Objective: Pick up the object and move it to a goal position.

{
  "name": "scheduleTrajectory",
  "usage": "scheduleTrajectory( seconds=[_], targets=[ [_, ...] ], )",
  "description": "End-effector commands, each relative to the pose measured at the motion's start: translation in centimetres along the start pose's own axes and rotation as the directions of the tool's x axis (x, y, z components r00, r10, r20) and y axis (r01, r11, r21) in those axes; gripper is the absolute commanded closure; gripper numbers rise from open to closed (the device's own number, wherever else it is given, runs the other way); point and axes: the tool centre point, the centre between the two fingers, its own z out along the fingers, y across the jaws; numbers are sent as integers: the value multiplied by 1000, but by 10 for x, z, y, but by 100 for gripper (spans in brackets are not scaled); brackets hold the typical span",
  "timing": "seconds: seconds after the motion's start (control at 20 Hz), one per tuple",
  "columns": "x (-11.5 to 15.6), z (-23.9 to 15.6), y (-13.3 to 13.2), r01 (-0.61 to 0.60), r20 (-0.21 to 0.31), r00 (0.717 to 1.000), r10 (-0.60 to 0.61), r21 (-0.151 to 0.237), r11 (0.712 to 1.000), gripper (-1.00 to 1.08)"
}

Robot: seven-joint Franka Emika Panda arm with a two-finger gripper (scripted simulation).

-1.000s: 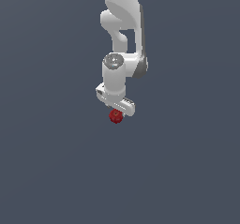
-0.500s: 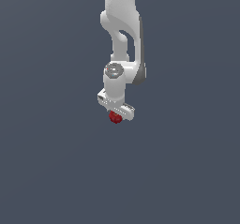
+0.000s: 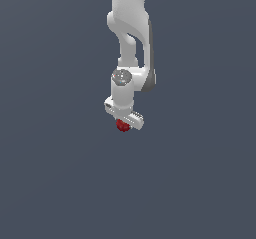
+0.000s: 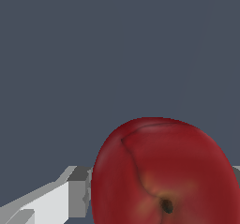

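The object is a small dark-red roundish ball (image 3: pixel 122 126), like a tiny apple. It sits right under the white gripper (image 3: pixel 123 124), which hangs from the white arm in the middle of the exterior view. The gripper is shut on the ball. In the wrist view the ball (image 4: pixel 164 171) fills much of the picture, with a dark stem pit and a crease on its skin. One grey-white finger (image 4: pixel 77 190) touches its side. The other finger is mostly hidden behind the ball.
A plain dark grey-blue surface fills both views around the arm (image 3: pixel 131 38). No other object, container or edge shows.
The arm and gripper have moved slightly downward in the exterior view, to the red ball. The grip on the ball is new.
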Motion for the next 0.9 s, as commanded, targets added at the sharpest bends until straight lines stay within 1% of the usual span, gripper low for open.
scheduleTrajectory(
  seconds=[0.0, 0.3, 0.45, 0.65, 0.85],
  targets=[
    [0, 1, 1, -1, 1, 1000, 1, -1, 1000, 108],
    [0, -1, -1, 0, 0, 1000, 0, 0, 1000, 108],
    [-2, -7, -6, 0, 0, 1000, 0, 0, 1000, 108],
    [-7, -24, -19, 0, 0, 1000, 0, 0, 1000, 108],
    [-13, -48, -39, -1, 0, 1000, 1, -1, 1000, 108]
  ],
)
